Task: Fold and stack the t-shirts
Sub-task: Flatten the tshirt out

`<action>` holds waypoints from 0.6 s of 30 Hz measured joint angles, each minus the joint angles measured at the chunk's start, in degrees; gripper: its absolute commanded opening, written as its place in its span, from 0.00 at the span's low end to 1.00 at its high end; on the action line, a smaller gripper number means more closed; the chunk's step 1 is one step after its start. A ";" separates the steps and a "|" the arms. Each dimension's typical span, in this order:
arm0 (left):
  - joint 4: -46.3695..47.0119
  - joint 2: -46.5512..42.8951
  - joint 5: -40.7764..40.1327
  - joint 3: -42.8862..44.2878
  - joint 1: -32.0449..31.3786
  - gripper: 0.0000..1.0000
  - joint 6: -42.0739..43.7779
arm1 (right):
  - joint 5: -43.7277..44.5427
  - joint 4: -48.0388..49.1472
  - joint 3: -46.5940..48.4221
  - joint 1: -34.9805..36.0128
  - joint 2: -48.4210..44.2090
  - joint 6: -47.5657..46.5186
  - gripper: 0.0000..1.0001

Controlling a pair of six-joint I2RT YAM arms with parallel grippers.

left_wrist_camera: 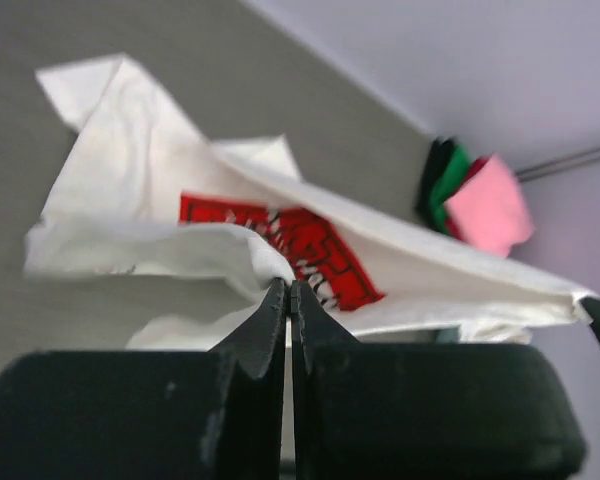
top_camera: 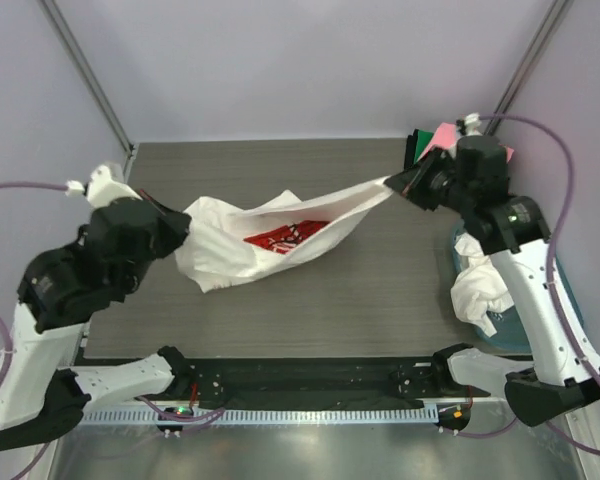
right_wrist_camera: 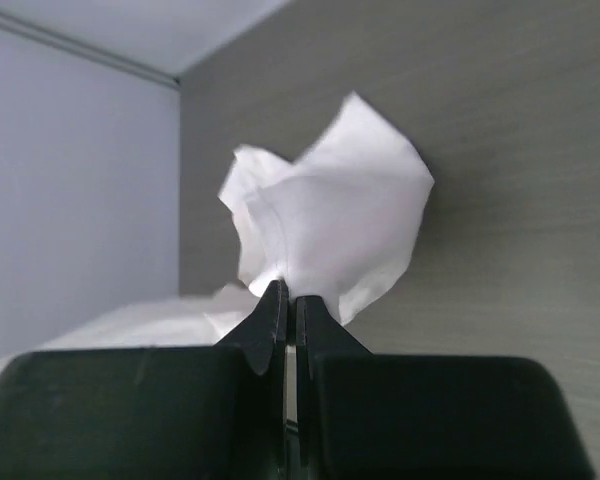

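Top external: white t-shirt (top_camera: 230, 245) slack, ends clenched in left fingers (left_wrist_camera: 268, 325), right fingers (right_wrist_camera: 268, 318).

Grey wood-grain table (top_camera: 380, 290), plain pale lilac walls (top_camera: 300, 60), metal corner struts (top_camera: 85, 75), even light

This is a robot lab test cell rather than a home or shop. Plain pale panels (top_camera: 280, 60) wall in a grey wood-grain desk (top_camera: 380, 290). Bare metal struts (top_camera: 88, 75) slant up behind the left pincer (top_camera: 185, 222) and the right pincer (top_camera: 392, 184). Two white-and-black robot arms (top_camera: 525, 290) are bolted to a black rail (top_camera: 310, 380) nearer than both pincers, trailing purple cables (top_camera: 30, 185).
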 measured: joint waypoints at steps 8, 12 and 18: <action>-3.19 10.29 -9.97 34.40 0.00 0.00 12.92 | -1.84 -5.35 25.20 -4.00 4.59 1.09 0.01; -3.74 10.51 -14.49 42.82 0.00 0.00 20.33 | -1.55 -5.99 31.04 -4.00 4.70 1.03 0.01; 4.63 2.23 -15.06 39.04 0.00 0.00 32.94 | 0.04 -2.82 31.52 -4.00 -1.22 -0.70 0.01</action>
